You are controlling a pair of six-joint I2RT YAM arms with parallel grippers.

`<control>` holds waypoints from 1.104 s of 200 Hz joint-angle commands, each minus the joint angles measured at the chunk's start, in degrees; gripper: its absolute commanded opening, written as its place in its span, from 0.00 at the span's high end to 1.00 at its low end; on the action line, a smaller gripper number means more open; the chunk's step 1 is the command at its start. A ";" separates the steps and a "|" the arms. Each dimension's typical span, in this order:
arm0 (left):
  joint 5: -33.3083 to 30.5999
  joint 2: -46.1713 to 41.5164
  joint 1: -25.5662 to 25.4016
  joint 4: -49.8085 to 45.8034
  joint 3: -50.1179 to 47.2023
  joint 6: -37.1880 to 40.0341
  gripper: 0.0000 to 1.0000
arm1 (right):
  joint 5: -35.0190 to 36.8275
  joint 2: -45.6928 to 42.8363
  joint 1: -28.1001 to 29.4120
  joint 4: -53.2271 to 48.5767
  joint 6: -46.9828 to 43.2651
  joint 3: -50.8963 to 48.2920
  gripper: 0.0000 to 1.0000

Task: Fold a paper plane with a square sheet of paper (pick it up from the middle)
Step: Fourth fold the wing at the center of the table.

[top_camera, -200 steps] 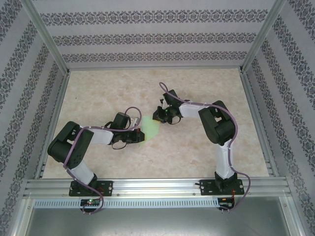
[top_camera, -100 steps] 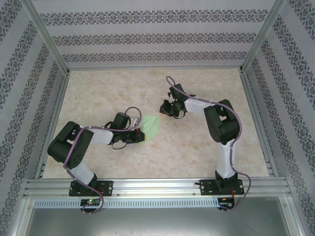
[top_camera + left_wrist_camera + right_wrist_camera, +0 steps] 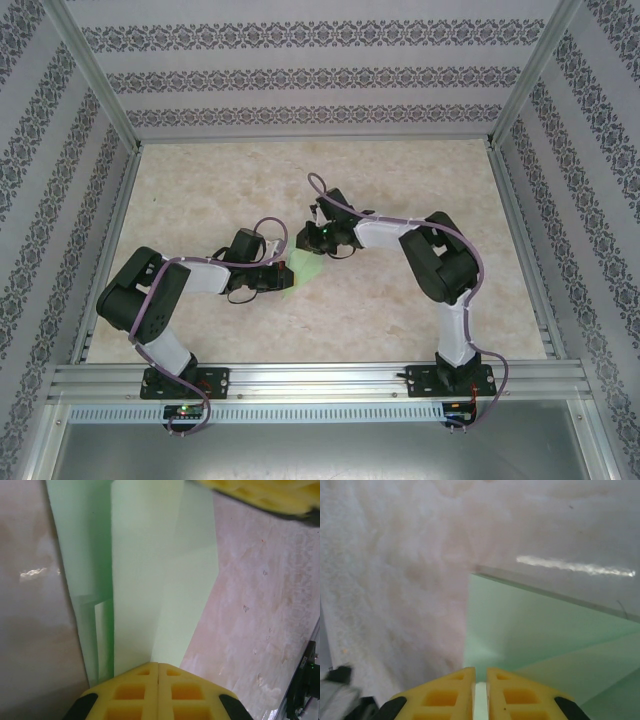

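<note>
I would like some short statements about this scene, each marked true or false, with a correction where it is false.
1. The paper is pale green. True.
2. The left end effector stands wide open. False: its fingers are closed together at the paper's edge.
3. The right end effector is also at the paper. True.
4. The paper is a flat, unfolded square. False: it shows overlapping folded layers and creases.
5. The table is dark. False: it is pale with a marbled pattern.
</note>
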 commanded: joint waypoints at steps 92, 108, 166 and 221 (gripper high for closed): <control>-3.17 -6.95 -0.45 -15.99 5.20 0.38 0.97 | 0.88 3.13 0.21 3.73 1.10 -4.05 0.87; -3.00 -7.84 -0.47 -16.89 7.59 0.87 0.93 | 0.62 3.28 0.22 3.79 1.05 -3.91 0.87; 1.82 0.25 -0.44 -11.99 10.64 0.02 0.87 | 0.72 3.03 0.39 4.14 1.62 -4.21 0.87; 1.17 1.16 -0.58 -17.48 7.50 4.38 0.85 | 1.43 3.57 0.39 3.38 1.76 -4.14 0.87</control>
